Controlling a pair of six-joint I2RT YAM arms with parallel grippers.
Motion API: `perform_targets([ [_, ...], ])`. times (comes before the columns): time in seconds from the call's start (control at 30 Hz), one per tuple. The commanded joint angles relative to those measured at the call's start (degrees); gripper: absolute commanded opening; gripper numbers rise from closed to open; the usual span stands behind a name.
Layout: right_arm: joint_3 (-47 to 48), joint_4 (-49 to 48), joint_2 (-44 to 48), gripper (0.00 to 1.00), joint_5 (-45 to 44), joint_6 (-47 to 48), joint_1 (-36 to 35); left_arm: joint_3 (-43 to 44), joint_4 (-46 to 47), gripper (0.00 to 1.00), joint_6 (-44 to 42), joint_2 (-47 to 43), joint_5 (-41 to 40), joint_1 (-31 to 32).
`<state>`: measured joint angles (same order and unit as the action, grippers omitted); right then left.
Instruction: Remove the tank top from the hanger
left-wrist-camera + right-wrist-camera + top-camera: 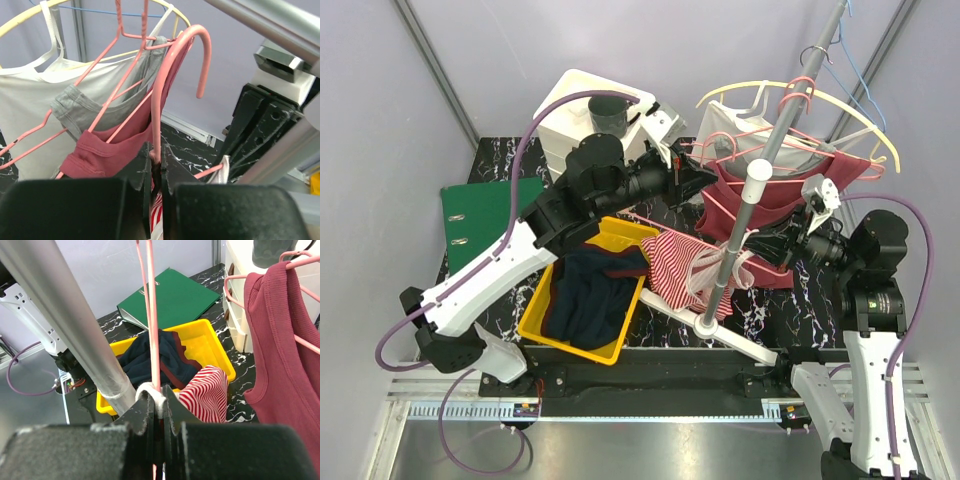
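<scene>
The red-and-white striped tank top hangs on a pink hanger over the edge of the yellow bin. My left gripper is shut on the hanger's neck just below its hook, as the left wrist view shows. My right gripper is shut on the top's white strap, with the pink hanger wire running right beside it between the jaws. The striped cloth hangs just left of the right jaws. The far shoulder of the top is hidden.
A grey rack pole crosses between the arms and carries other hangers with a maroon top, a grey one and a white one. The yellow bin holds dark clothes. A green binder lies at the left, a white box behind.
</scene>
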<state>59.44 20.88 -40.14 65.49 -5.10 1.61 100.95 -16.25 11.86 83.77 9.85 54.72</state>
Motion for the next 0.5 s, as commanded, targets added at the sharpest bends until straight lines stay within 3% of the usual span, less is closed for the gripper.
perform_targets([
  [0.0,-0.11,-2.87,1.55,0.11,-0.54,-1.13,-0.11,4.34,-1.14,0.00,-3.67,-0.27,-2.81,-0.23],
  [0.13,-0.90,-2.60,3.13,0.45,-5.19,-2.89,-0.11,5.22,-4.22,0.00,-7.98,-1.32,-6.50,-0.23],
  [0.2,-0.99,-2.08,4.01,0.57,-8.44,-4.20,-0.20,5.49,-5.62,0.00,-11.05,-2.37,-7.65,-0.23],
  [0.23,-0.91,-1.73,4.19,0.68,-9.50,-4.56,-0.11,5.58,-6.16,0.00,-11.50,-2.64,-8.08,-0.23],
  [0.37,-0.03,1.78,5.51,0.84,-14.86,-5.09,-0.11,6.19,-9.23,0.00,-17.47,-4.13,-11.85,-0.23],
  [0.47,1.11,5.11,6.56,0.89,-21.26,-3.95,-0.20,5.58,-10.12,0.00,-20.90,-5.80,-15.72,-0.23],
])
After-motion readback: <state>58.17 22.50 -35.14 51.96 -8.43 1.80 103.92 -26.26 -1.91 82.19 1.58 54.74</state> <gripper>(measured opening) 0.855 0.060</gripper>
